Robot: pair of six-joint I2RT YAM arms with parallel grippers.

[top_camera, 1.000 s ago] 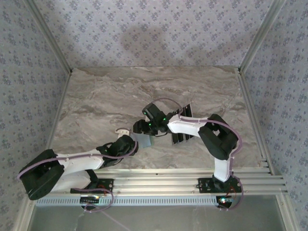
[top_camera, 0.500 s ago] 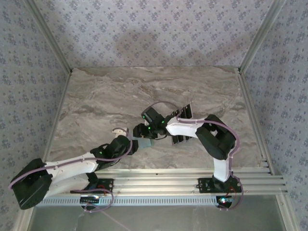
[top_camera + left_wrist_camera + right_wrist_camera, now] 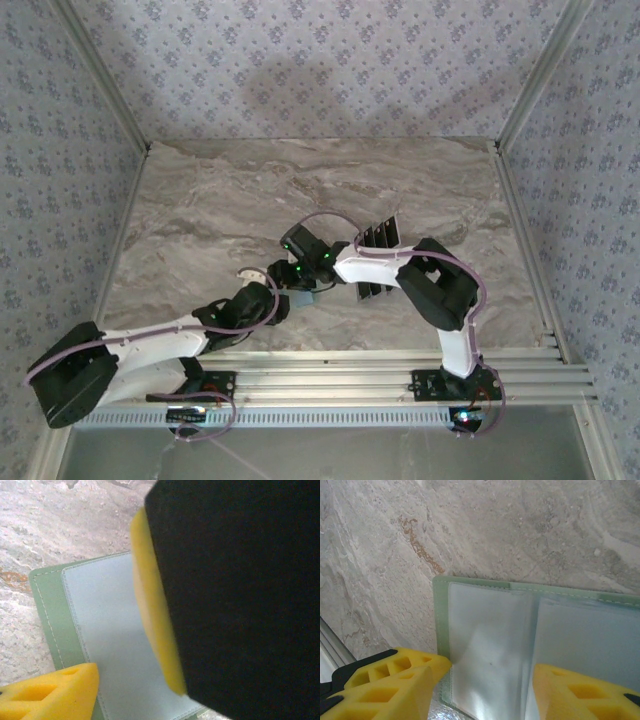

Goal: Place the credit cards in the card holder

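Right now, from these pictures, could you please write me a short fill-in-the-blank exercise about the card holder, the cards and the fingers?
1. The card holder has a ___ stitched cover with clear pockets inside.
2. The fingers seen by both wrist cameras are ___ in colour.
3. From the top camera, the dark credit cards lie in a row on the table, to the ___ of the card holder.
Missing words: green; yellow; right.

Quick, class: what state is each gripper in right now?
Left gripper: open, holding nothing, above the card holder.
Right gripper: open, fingers astride the card holder; whether it grips cannot be told.
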